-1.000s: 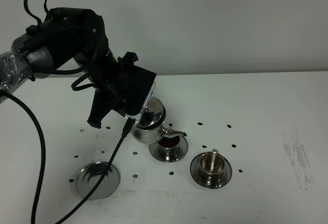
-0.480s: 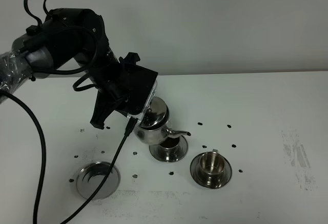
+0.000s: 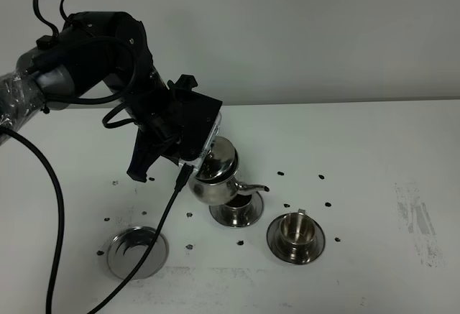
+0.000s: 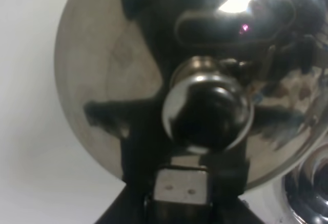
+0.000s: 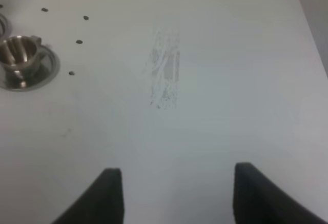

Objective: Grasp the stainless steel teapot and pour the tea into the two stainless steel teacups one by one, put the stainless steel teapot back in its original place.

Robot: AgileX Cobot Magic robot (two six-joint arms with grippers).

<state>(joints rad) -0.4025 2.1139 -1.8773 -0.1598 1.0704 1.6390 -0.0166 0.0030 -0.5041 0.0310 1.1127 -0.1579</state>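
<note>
My left gripper (image 3: 203, 157) is shut on the stainless steel teapot (image 3: 213, 176) and holds it above the table, tilted, its spout over the left teacup (image 3: 236, 208). In the left wrist view the teapot's domed lid and knob (image 4: 207, 112) fill the frame. The left teacup sits on its saucer, dark inside. The right teacup (image 3: 295, 231) stands on its saucer, also seen in the right wrist view (image 5: 18, 55). The bare round saucer ringed by black dots (image 3: 136, 252) lies at the front left. My right gripper (image 5: 171, 196) is open over bare table, out of the high view.
Small black dots (image 3: 281, 174) ring the saucers on the white table (image 3: 374, 156). A black cable (image 3: 54, 206) hangs from the left arm across the table's left side. A scuffed patch (image 5: 165, 70) marks the table at the right.
The teapot has kept about the same pouring tilt and height over the left teacup. The right arm has not moved.
</note>
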